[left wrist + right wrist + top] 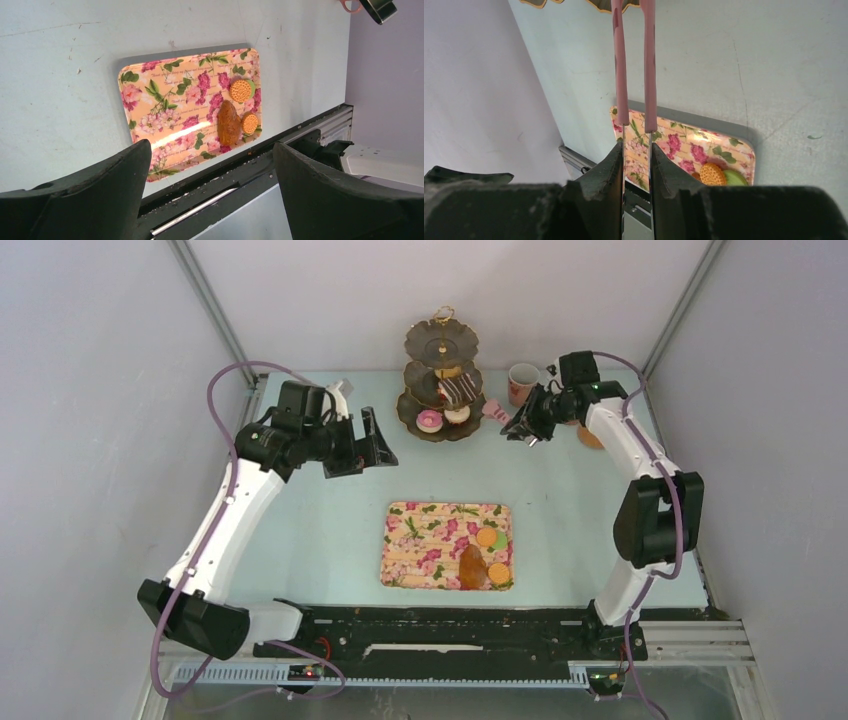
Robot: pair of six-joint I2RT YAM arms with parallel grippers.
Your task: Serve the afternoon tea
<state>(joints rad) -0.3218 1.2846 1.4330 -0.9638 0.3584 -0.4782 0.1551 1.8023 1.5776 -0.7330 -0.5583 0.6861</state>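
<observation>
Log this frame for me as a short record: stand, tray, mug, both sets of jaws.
tiered stand: pink donut, white donut, striped slice
floral tray: croissant, two orange macarons, one green macaron
pink mug: on table, right of stand in the top view
left jaws: wide open, empty
right jaws: shut on pink tongs, aimed at stand

**Pink Roses on Peach, Orange on Top**

The tray [430, 540] is peach, patterned with pink roses and green leaves. On the tray: a brown croissant [472, 567] and orange macarons [486, 537]. Beyond the tray: a pink mug [522, 383], pink-handled tongs [620, 65], a brown-and-white striped slice [458, 390]. The table [580, 490] under the tray is pale blue-green.
</observation>
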